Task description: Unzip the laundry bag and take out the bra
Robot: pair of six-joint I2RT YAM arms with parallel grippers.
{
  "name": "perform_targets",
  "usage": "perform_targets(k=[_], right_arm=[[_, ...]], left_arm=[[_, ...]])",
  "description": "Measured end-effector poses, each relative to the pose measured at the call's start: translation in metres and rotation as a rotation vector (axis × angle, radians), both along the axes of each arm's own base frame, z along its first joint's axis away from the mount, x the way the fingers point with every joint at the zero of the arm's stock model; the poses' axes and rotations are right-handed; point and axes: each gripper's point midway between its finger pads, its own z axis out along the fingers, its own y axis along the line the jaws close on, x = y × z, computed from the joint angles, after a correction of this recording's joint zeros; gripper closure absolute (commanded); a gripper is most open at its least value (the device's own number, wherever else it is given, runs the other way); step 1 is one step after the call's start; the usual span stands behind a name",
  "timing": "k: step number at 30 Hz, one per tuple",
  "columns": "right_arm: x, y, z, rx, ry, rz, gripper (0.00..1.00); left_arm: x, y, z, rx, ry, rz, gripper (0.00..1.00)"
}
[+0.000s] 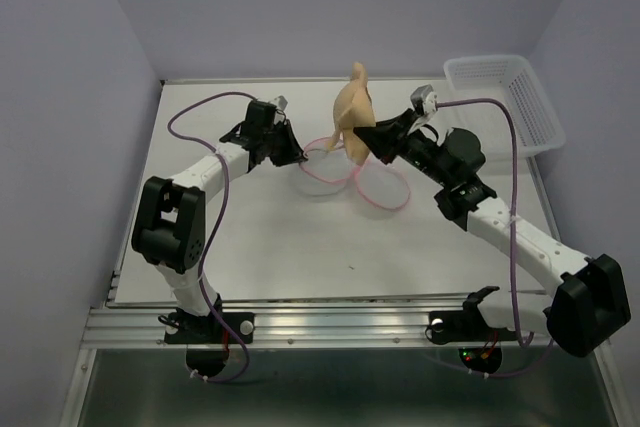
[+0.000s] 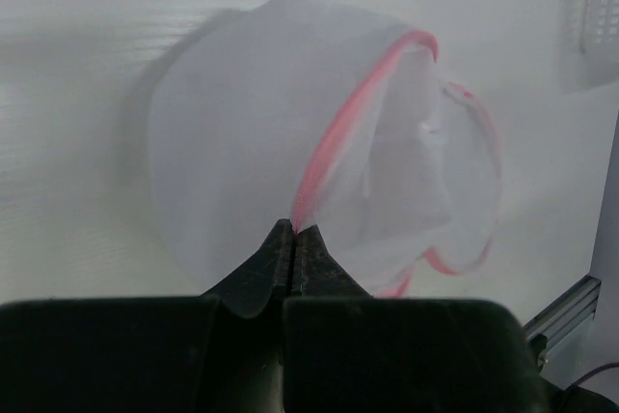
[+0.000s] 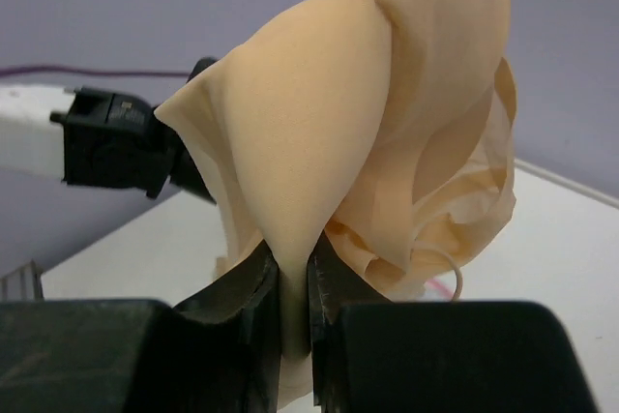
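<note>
While my left tool (image 2: 293,237) clamps the laundry bag's (image 2: 232,123) rim and my right tool (image 3: 295,273) nips the bra (image 3: 319,142) aloft, I fear that thin fold slipping.

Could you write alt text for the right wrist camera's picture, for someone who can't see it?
A bunched tan bra fills the view, its lower edge pinched by the dark right tool. Behind it lie the white table and, at left, part of the other arm against a lavender wall.
</note>
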Motion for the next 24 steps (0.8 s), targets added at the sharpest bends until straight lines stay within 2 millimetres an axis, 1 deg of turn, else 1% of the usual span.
perform_targets(k=[2, 4, 8, 9, 11, 12, 13, 15, 18, 20, 22, 24], right_arm=[[0.007, -0.008, 0.014, 0.058, -0.020, -0.064, 0.99], [0.016, -0.015, 0.019, 0.090, -0.017, -0.119, 0.99], [0.044, -0.027, 0.011, 0.097, 0.030, -0.248, 0.99], [0.054, -0.033, 0.008, 0.091, 0.047, -0.292, 0.99], [0.074, -0.052, 0.005, 0.083, 0.070, -0.389, 0.98], [0.087, -0.068, 0.005, 0.077, 0.080, -0.452, 0.98], [0.095, -0.080, 0.005, 0.073, 0.087, -0.496, 0.98], [0.113, -0.114, 0.009, 0.062, 0.093, -0.616, 0.98], [0.138, -0.175, 0.023, 0.064, 0.092, -0.808, 0.98], [0.154, -0.223, 0.029, 0.065, 0.103, -0.947, 0.95], [0.165, -0.262, 0.027, 0.063, 0.122, -1.048, 0.95], [0.178, -0.307, 0.015, 0.054, 0.168, -1.150, 0.94]], left_arm=[[0.000, 0.002, -0.002, 0.002, 0.003, 0.004, 1.00], [-0.001, 0.003, -0.004, 0.003, 0.003, 0.003, 1.00], [-0.003, 0.004, -0.006, 0.006, 0.004, 0.000, 1.00], [-0.005, 0.004, -0.006, 0.007, 0.004, 0.000, 1.00], [-0.007, 0.005, -0.003, 0.005, -0.002, -0.001, 1.00], [-0.009, 0.006, 0.001, 0.003, -0.010, -0.002, 1.00], [-0.009, 0.006, 0.004, 0.001, -0.017, -0.002, 1.00], [-0.010, 0.006, 0.012, -0.005, -0.039, -0.004, 1.00], [-0.010, 0.007, 0.024, -0.011, -0.069, -0.007, 1.00], [-0.011, 0.007, 0.031, -0.015, -0.085, -0.008, 1.00], [-0.011, 0.007, 0.033, -0.015, -0.092, -0.009, 1.00], [-0.011, 0.008, 0.032, -0.012, -0.092, -0.009, 1.00]])
